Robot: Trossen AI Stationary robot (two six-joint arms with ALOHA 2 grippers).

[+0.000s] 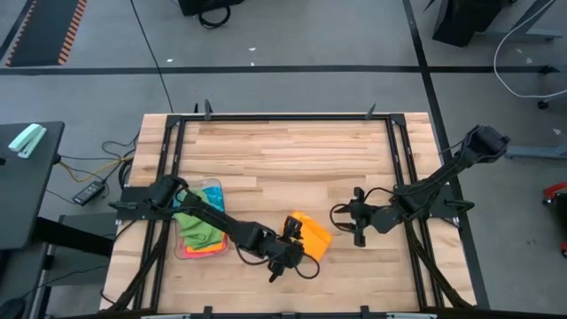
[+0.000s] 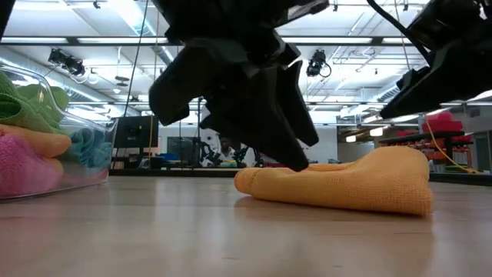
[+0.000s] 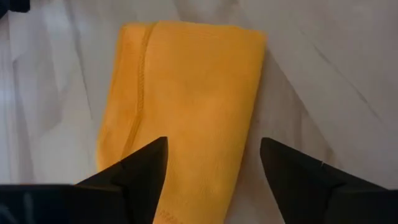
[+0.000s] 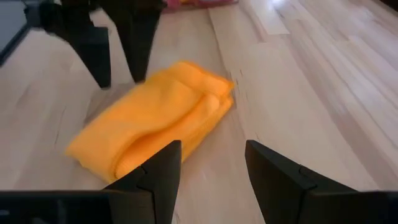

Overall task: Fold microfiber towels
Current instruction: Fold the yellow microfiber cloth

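Observation:
An orange microfiber towel [image 1: 310, 235] lies folded in a thick oblong on the wooden table, near its middle front; it also shows low and flat in the low view [image 2: 361, 181]. My left gripper [image 3: 214, 168] is open and slants down over the towel's near-left end, one finger over the cloth and the other past its edge. My right gripper [image 4: 214, 162] hangs open to the right of the towel [image 4: 155, 118], clear of it, with nothing between its fingers. More towels, green, blue, pink and orange, lie heaped in a clear plastic tray [image 1: 197, 251] at the left. My left gripper stands open over the edge of the towel's near-left end [image 3: 180, 186], coming from above at a slant. One fingertip [image 2: 296, 158] is right at the cloth's edge; whether it touches the cloth, I cannot tell.
The clear tray [image 2: 100, 165] stands at the table's left side, under my left arm. A black metal frame [image 1: 283, 116] runs around the table's edges. Bare wood lies behind the towel and between it and my right gripper [image 1: 344, 221].

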